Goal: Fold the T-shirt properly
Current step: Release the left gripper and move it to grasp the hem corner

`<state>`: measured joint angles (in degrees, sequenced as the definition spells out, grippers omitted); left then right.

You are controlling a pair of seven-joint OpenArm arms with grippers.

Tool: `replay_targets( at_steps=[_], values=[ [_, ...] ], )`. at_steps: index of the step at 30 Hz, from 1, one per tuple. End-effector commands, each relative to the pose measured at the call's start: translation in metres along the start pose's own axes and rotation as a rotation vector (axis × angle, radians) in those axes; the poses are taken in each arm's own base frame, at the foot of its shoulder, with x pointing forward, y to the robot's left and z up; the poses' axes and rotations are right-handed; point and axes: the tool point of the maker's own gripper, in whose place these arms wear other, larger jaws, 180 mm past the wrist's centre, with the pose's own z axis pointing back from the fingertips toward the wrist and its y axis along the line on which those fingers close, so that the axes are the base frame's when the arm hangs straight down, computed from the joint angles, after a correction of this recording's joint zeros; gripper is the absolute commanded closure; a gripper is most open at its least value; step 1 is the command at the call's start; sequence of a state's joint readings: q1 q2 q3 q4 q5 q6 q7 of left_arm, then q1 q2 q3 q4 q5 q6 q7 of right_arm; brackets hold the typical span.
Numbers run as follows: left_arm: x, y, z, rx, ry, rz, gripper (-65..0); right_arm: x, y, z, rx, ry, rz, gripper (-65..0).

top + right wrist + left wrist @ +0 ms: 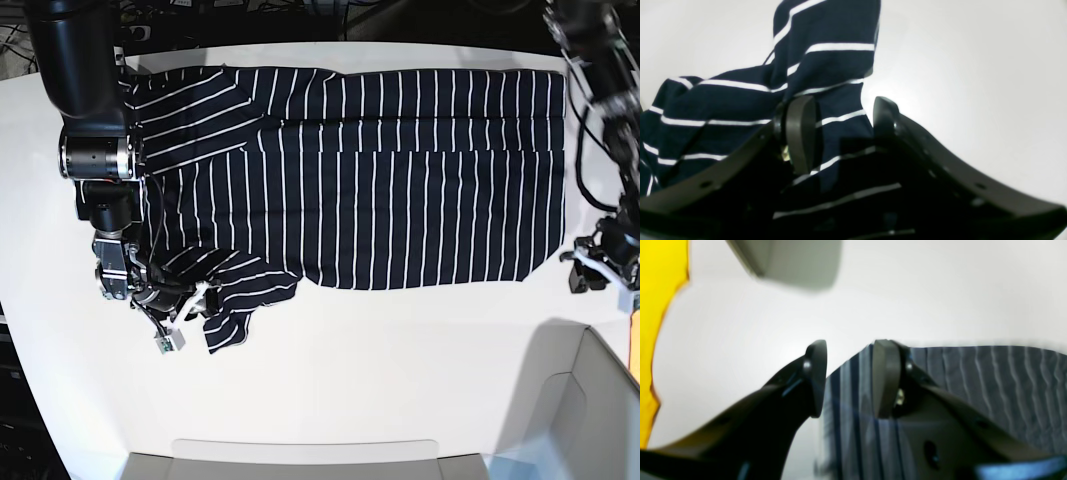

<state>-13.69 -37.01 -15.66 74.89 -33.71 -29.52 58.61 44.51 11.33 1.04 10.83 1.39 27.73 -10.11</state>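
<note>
The dark T-shirt with thin white stripes lies spread flat on the white table, its collar end to the left. Its near-left sleeve is bunched and wrinkled. My right gripper sits low at that sleeve. In the right wrist view its jaws stand wide apart, with striped T-shirt cloth lying between them. My left gripper is just off the shirt's near-right hem corner. In the left wrist view it is open, over the edge of the T-shirt.
A pale bin stands at the near right corner, with an orange-yellow object beside it, seen as yellow in the left wrist view. A grey block shows blurred at that view's top. A shallow tray lies along the front edge.
</note>
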Motion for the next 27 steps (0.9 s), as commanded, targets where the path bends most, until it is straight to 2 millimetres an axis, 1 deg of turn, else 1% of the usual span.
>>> replay_targets(
  at_steps=[1,3,5,9,11,13,14,15,16,18,19,23,26,27],
  values=[
    [0.025,0.004,-0.001,-0.027,-0.038,-0.047,-23.4,0.008,-0.004,0.003,-0.005,0.017,0.027,-28.2],
    [0.026,0.001,-0.017,-0.064,-0.006,-0.094,-23.4,0.008,-0.004,0.003,-0.006,0.017,0.027,-28.2],
    [0.02,0.0,-0.036,-0.082,0.007,-0.091,-23.5,0.008,-0.005,0.003,-0.007,0.015,0.024,-28.2],
    [-0.006,0.01,-0.062,-0.067,0.073,-0.086,-23.5,0.008,-0.005,0.003,-0.007,0.015,0.024,-28.2],
    [-0.015,0.017,-0.072,-0.047,0.103,-0.098,-23.5,0.008,-0.004,0.003,-0.006,0.016,0.025,-28.2],
    [-0.023,0.021,-0.077,-0.037,0.116,-0.089,-23.5,0.008,-0.004,0.003,-0.006,0.016,0.025,-28.2],
    [-0.027,0.019,-0.081,-0.041,0.122,-0.078,-23.5,0.008,-0.004,0.003,-0.006,0.016,0.025,-28.2],
    [-0.027,0.019,-0.083,-0.042,0.119,-0.073,-23.5,0.008,-0.004,0.003,-0.006,0.016,0.025,-28.2],
    [-0.028,0.018,-0.083,-0.049,0.117,-0.077,-23.5,0.008,-0.004,0.003,-0.006,0.016,0.025,-28.2],
    [-0.029,0.009,-0.082,-0.104,0.124,-0.105,-23.5,0.008,-0.004,0.003,-0.007,0.018,0.028,-28.2],
    [-0.03,0.008,-0.082,-0.11,0.125,-0.108,-23.5,0.008,-0.004,0.003,-0.007,0.018,0.028,-28.2],
    [-0.031,0.008,-0.082,-0.11,0.128,-0.109,-23.5,0.008,-0.004,0.003,-0.007,0.018,0.028,-28.2],
    [-0.036,0.009,-0.083,-0.096,0.152,-0.143,-23.5,0.009,-0.005,0.003,-0.007,0.016,0.029,-28.2],
    [-0.038,0.006,-0.085,-0.098,0.157,-0.154,-23.5,0.009,-0.004,0.003,-0.006,0.016,0.029,-28.2]
  ],
)
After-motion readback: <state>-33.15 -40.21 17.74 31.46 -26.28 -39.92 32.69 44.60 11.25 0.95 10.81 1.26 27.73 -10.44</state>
